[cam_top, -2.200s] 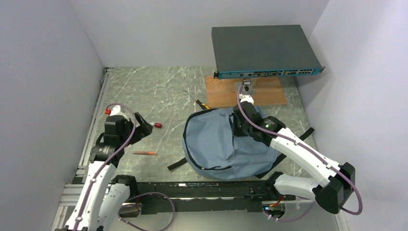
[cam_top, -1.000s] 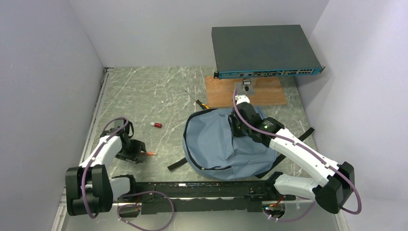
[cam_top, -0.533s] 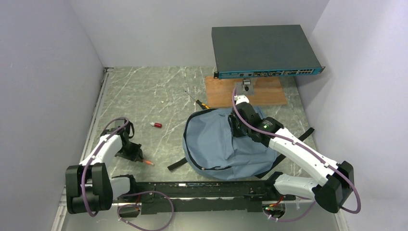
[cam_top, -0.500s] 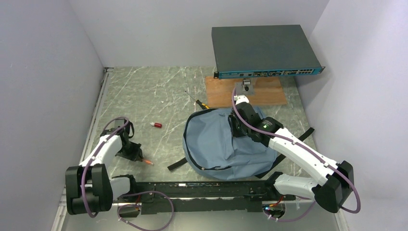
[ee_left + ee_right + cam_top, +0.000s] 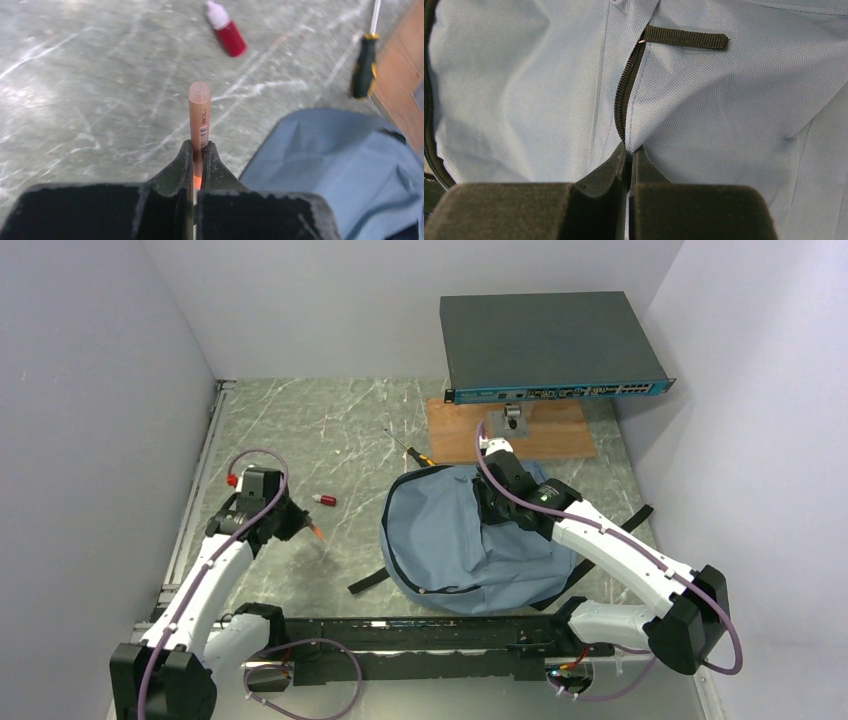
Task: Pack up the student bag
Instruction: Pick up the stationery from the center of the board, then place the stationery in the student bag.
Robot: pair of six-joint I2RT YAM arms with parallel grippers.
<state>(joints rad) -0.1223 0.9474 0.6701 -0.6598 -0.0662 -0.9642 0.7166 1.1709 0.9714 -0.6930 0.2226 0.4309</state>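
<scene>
The bag [image 5: 450, 540] lies flat, right of table centre. The right gripper [image 5: 629, 152] pinches its fabric beside the zipper [image 5: 625, 95]; the left gripper [image 5: 198, 149] clamps a pen [image 5: 199, 107]. The cloth looks soft and limp, so it is likely best held at that zipper edge.

Student bag [image 5: 450, 540]: soft blue-grey fabric backpack, lying flat and slack on the desk [image 5: 300, 430], centre-right. Rounded outline, creased. Black straps [image 5: 366, 580] stick out from under it at the near-left and right edges. Black zipper [image 5: 623, 100] partly open; the right gripper [image 5: 628, 150] pinches fabric at it, jaws closed.
</scene>
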